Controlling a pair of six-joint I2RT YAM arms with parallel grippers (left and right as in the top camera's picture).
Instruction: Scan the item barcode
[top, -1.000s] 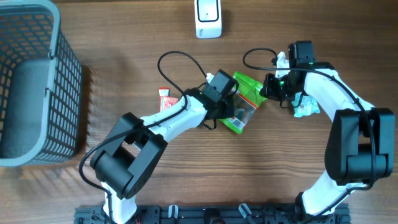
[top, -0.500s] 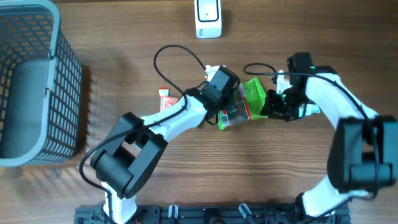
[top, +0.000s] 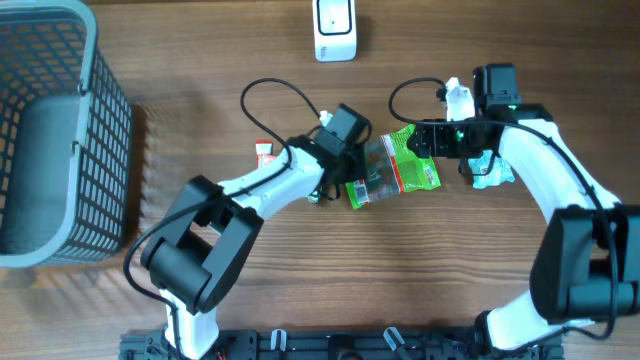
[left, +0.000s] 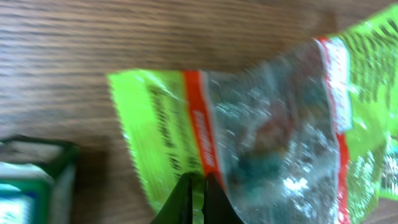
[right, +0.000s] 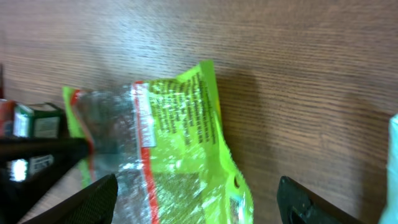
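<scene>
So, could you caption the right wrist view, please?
Right gripper open at packet; left gripper shut over its far edge.

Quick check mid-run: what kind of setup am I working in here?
Probably a mock shop checkout on a wooden table: a white barcode scanner at the far edge, a grey plastic shopping basket on the left, and a green snack bag in the middle.

My left arm (top: 265, 187) reaches from lower left toward frame centre, left gripper (left: 198, 182) pinched tight. My right arm (top: 545, 175) arcs in from the right edge, right gripper (right: 196, 190) spread wide, pointing left.
</scene>
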